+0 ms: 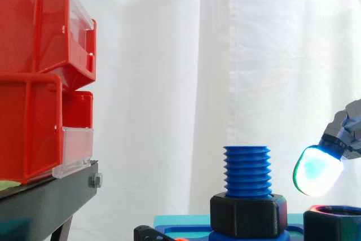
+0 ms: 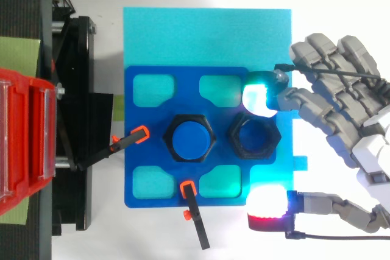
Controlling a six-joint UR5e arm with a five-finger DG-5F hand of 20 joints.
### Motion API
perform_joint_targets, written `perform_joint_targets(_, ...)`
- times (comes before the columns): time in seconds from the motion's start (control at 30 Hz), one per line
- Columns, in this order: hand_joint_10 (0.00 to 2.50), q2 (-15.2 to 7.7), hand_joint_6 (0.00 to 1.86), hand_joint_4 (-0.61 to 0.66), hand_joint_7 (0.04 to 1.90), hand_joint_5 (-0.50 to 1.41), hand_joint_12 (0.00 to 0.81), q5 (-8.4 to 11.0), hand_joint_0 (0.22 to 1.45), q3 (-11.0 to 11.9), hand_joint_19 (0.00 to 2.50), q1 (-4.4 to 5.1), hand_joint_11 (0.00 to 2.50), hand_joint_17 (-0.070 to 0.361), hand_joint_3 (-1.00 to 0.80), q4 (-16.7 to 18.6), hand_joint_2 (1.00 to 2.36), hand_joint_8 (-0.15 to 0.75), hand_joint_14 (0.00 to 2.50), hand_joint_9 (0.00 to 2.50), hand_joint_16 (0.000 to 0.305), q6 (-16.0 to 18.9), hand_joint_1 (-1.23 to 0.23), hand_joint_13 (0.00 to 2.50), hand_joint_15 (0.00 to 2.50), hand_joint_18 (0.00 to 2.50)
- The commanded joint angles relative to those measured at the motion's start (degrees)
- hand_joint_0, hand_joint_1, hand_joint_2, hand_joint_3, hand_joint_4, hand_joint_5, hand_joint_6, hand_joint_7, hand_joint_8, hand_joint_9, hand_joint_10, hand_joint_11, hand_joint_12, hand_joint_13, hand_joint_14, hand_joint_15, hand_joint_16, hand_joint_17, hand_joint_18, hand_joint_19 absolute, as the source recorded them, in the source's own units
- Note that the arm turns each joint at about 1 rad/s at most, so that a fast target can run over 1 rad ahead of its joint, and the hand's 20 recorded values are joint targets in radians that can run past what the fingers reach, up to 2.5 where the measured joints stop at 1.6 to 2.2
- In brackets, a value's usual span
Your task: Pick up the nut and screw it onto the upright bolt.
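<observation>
Beside the bolt (image 2: 192, 137), the nut (image 2: 234, 133) lies clear (hand (image 2: 348, 100) spread above).

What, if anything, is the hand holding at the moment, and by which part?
Nothing is held: the hand is open, its fingers spread beside the loose nut without touching it.

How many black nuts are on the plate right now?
2. One nut sits around the bolt at the middle of the plate; the loose nut lies beside it, toward the hand.
</observation>
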Motion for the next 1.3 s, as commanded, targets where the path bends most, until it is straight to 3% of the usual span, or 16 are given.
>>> perform_joint_targets(0.0, 0.00, -0.21, 0.50, 0.19, 0.76, -0.30, 0.465, -0.06, 0.32, 0.06, 0.00, 0.01, 0.00, 0.157, -0.50, 0.13, 1.00, 0.305, 0.00, 0.01, 0.070, -0.02, -0.71, 0.00, 0.00, 0.00)
perform_joint_targets(0.23, 0.00, -0.21, 0.50, 0.19, 0.75, -0.30, 0.457, -0.06, 0.34, -0.02, 0.00, 0.19, 0.00, 0.154, -0.50, 2.59, 1.00, 0.297, 0.00, 0.00, 0.068, -2.22, -0.79, 0.00, 0.00, 0.00)
perform_joint_targets(0.57, 0.00, -0.29, 0.50, 0.19, 0.75, -0.30, 0.455, -0.06, 0.35, -0.02, 0.00, 1.07, 0.00, 0.153, -0.50, 2.86, 1.00, 0.295, 0.00, 0.00, 0.068, -3.89, -0.80, 0.00, 0.00, 0.00)
perform_joint_targets(0.9, 0.00, -1.26, 0.50, 0.21, 0.74, -0.29, 0.450, -0.06, 0.37, -0.02, 0.00, 0.80, 0.00, 0.147, -0.50, 2.24, 1.00, 0.299, 0.00, 0.06, 0.065, -3.98, -0.85, 0.04, 0.00, 0.00)
perform_joint_targets(1.27, 0.00, -1.26, 0.50, 0.21, 0.75, -0.28, 0.433, -0.76, 0.42, -0.02, 0.00, 0.45, 0.00, 0.137, -0.50, 2.07, 1.00, 0.301, 0.00, 0.11, 0.061, -4.07, -0.77, 0.06, 0.00, 0.00)
